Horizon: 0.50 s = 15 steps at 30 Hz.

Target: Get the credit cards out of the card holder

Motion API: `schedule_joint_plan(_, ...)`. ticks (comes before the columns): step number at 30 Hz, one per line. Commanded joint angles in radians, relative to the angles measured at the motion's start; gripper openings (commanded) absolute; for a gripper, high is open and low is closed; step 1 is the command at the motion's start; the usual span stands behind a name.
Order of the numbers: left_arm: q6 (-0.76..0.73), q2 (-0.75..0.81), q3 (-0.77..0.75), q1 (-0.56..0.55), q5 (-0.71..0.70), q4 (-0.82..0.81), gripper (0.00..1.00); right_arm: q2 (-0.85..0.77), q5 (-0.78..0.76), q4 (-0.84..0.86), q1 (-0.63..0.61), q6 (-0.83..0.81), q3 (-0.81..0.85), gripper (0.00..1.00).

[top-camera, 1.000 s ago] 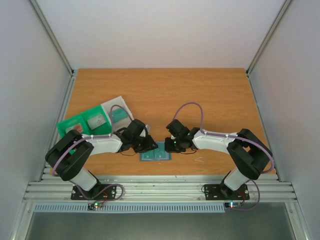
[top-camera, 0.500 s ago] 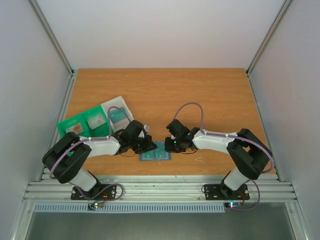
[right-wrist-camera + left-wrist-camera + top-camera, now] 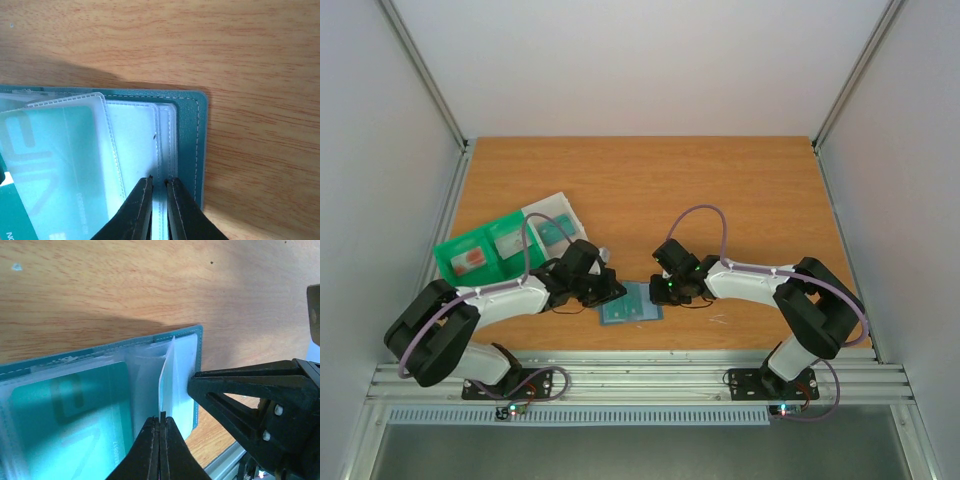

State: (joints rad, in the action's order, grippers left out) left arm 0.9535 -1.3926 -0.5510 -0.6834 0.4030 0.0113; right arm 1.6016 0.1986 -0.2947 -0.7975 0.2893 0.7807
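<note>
Over the last second the left gripper [image 3: 161, 416] has gone from partly spread to fully pressed together. Its fingers now pinch a thin whitish leaf [image 3: 168, 371] that stands up out of the end pocket of the card holder [image 3: 632, 303]. Whether that leaf is a white card seen edge-on or only a clear pocket flap cannot be told from the wrist view. In the overhead view the left arm's elbow has dropped and swung outward toward the near-left, and its wrist sits a little further left than before, which suggests a pull is beginning. The right arm has hardly moved. The right gripper [image 3: 159, 182] has its fingers almost together, straddling a pale pocket edge at the holder's right end, apparently clamping it so the holder stays put. The holder lies open on the wooden surface [image 3: 720, 190] between the two grippers, near the front edge. A teal card [image 3: 55, 155] is still tucked in a clear sleeve, so the task is unfinished. A green tray [image 3: 448, 252] sits to the left with a reddish item in it. If the pinched leaf is only a flap, the pull would yield nothing and could drag the holder.
</note>
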Motion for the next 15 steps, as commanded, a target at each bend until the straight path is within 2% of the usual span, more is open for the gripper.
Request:
schedule_joint_plan(1, -0.018, 0.02, 0.018, 0.009, -0.001, 0.021, 0.0, 0.02, -0.031, -0.044, 0.0, 0.002, -0.031, 0.1)
schedule_joint_plan(15, -0.026, 0.023, 0.022, 0.029, 0.019, 0.025, 0.0, 0.017, -0.04, -0.058, 0.0, -0.004, -0.026, 0.1)
